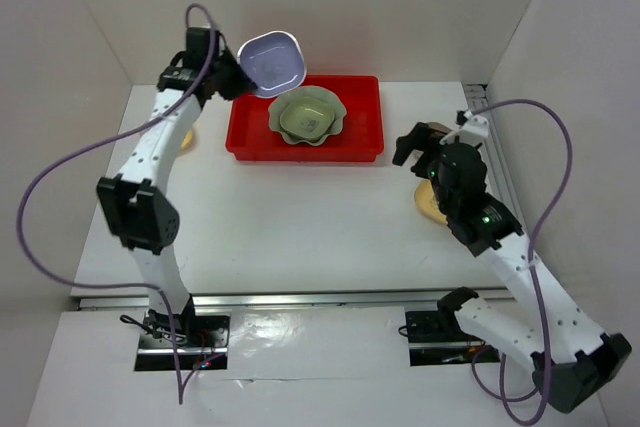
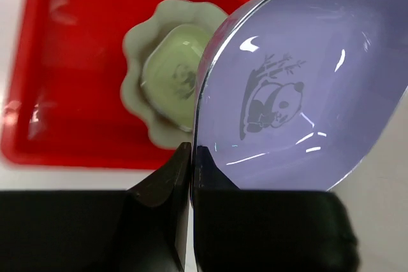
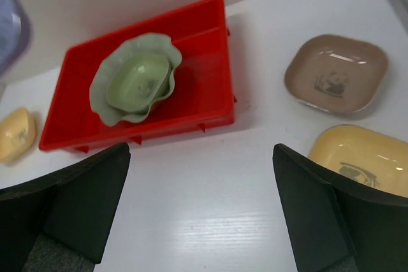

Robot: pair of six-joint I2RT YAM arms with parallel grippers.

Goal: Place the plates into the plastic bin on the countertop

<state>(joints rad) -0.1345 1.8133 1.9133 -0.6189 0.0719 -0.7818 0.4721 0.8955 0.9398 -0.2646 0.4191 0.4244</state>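
My left gripper (image 1: pixel 232 72) is shut on the rim of the lavender dish (image 1: pixel 270 59) and holds it tilted in the air above the far left corner of the red bin (image 1: pixel 355 117). In the left wrist view the fingers (image 2: pixel 172 176) pinch the lavender dish (image 2: pixel 306 93), which has a panda print. The pale green scalloped dish (image 1: pixel 305 117) lies in the bin with a small green dish (image 3: pixel 137 79) inside it. My right gripper (image 1: pixel 415 142) is open and empty, right of the bin; it also shows in the right wrist view (image 3: pixel 201 157).
A brown dish (image 3: pixel 336 73) and a yellow dish (image 3: pixel 366 157) lie on the white countertop (image 1: pixel 300 227) right of the bin, under my right arm. Another yellow dish (image 1: pixel 187 137) lies left of the bin. White walls enclose the back and sides.
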